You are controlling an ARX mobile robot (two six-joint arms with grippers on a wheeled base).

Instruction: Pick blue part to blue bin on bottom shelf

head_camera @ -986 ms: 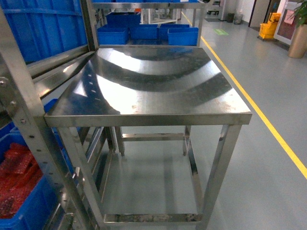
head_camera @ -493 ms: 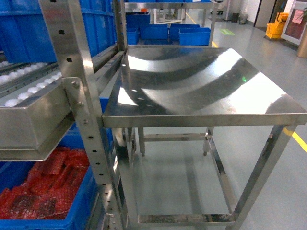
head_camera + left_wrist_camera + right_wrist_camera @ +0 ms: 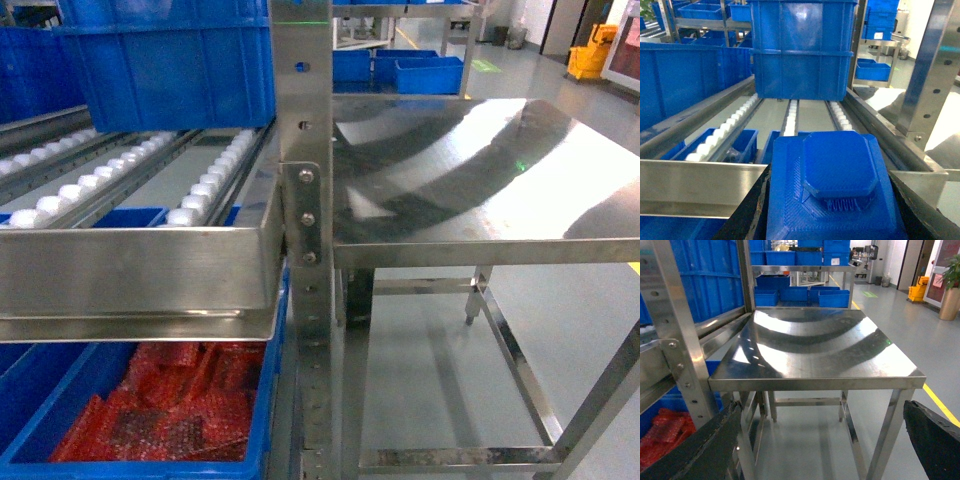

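Clearly the blue part (image 3: 835,187) sits clamped in the left hand (image 3: 832,220)

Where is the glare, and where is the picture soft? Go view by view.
Head view: broad white glare bands on the steel table top. Right wrist view: the same curved streaks; dark gripper fingers blurred at the bottom corners. Left wrist view: even light, sharp blue part, little glare.

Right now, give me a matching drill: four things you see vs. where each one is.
Things:
1 blue part
2 red bagged items
3 white rollers
4 yellow mop bucket

Places:
A on the sloped rack lane
B far right on the floor
C between the left gripper's fingers
D in the low blue bin

Pairs: 1-C, 2-D, 3-A, 4-B
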